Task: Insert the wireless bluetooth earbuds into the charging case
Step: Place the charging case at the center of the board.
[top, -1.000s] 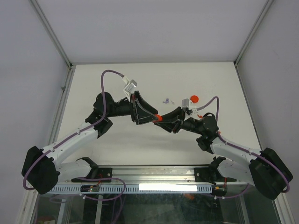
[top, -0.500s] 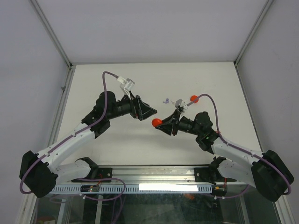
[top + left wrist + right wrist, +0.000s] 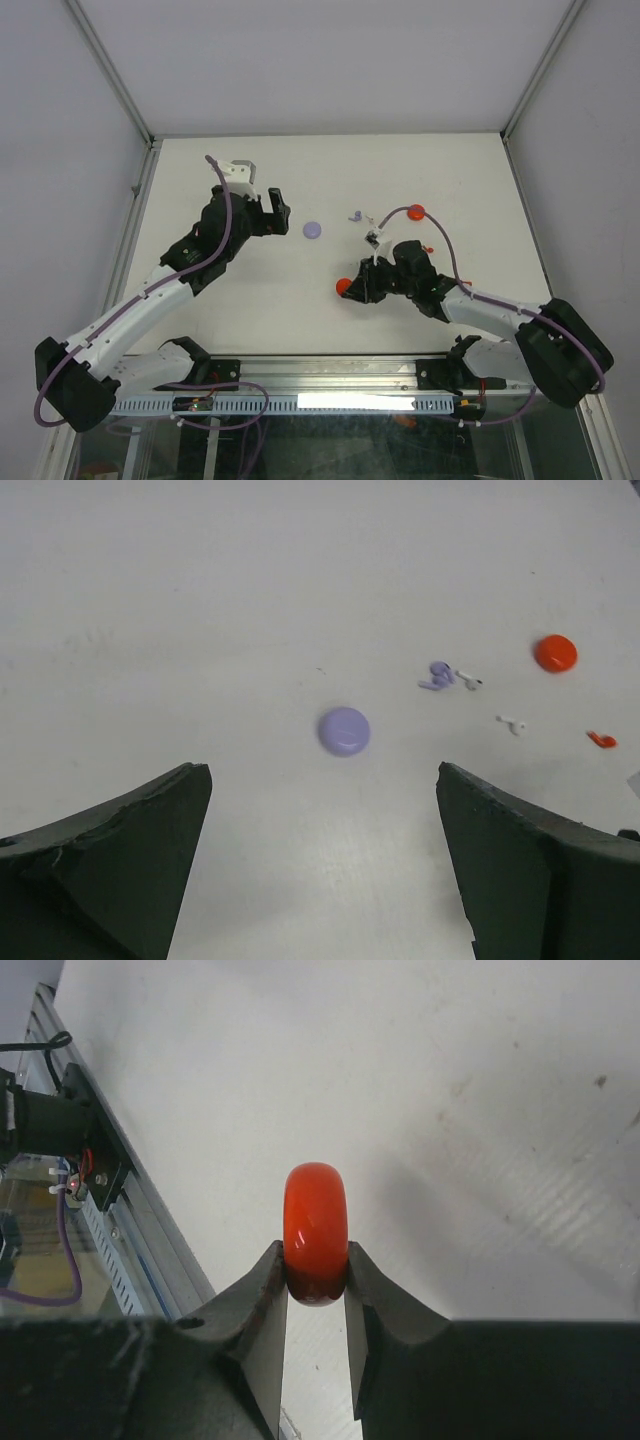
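My right gripper (image 3: 350,287) is shut on a round red case (image 3: 344,287), held on edge between the fingertips in the right wrist view (image 3: 316,1225), low over the table's near middle. My left gripper (image 3: 283,213) is open and empty, left of a round lilac case (image 3: 313,229), which lies ahead of its jaws (image 3: 344,730). Tiny lilac earbuds (image 3: 436,675), two white earbuds (image 3: 468,679) and a red earbud (image 3: 601,739) lie loose on the table beyond it. In the top view the lilac earbuds (image 3: 354,215) lie far of my right gripper.
A second round red case (image 3: 416,212) lies flat at the back right, also in the left wrist view (image 3: 555,653). A metal rail (image 3: 110,1210) runs along the table's near edge, close to my right gripper. White walls enclose the table.
The left gripper has let go of the red case, opened and drawn back to the left. The right gripper has carried the red case toward the near edge. The lilac case now shows.
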You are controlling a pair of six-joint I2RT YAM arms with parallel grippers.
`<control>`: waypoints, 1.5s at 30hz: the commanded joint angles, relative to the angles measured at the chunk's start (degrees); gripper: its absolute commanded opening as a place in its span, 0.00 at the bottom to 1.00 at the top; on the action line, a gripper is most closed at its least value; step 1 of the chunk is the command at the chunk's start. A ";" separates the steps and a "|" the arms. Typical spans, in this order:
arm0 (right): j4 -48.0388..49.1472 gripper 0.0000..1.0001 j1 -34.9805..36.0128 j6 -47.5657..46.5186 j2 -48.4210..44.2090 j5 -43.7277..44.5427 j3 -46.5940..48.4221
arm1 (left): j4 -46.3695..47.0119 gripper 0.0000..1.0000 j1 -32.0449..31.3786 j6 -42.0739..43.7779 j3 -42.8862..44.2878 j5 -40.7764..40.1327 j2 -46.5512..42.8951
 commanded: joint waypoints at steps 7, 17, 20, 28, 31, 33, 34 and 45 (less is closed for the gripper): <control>-2.04 0.06 0.27 6.72 12.21 -3.18 5.45 | 3.18 0.99 2.58 6.41 -1.31 -13.78 -2.66; -10.19 0.39 0.26 5.90 14.62 4.02 6.72 | 3.22 0.99 5.89 6.42 -3.00 -12.14 -5.05; -12.78 0.46 0.27 5.30 12.74 6.77 6.91 | 3.22 0.99 6.28 6.55 -3.25 -11.86 -5.56; -24.00 0.60 0.29 -0.61 5.17 13.85 12.43 | 3.22 0.99 6.89 5.62 -3.63 -11.81 -6.22; -27.61 0.63 0.16 -3.36 2.40 18.12 15.08 | 3.22 0.99 7.21 5.24 -3.61 -11.36 -6.46; -29.19 0.67 -0.20 -4.69 0.98 21.35 16.95 | 3.22 0.99 7.39 5.06 -3.67 -11.22 -6.67; -29.90 0.68 -0.53 -5.40 0.43 22.73 17.63 | 3.19 0.99 7.58 4.98 -3.75 -11.19 -6.87; -27.39 0.83 -12.97 -7.97 2.23 35.37 23.19 | 3.62 0.99 9.17 3.98 -4.48 -9.90 -8.81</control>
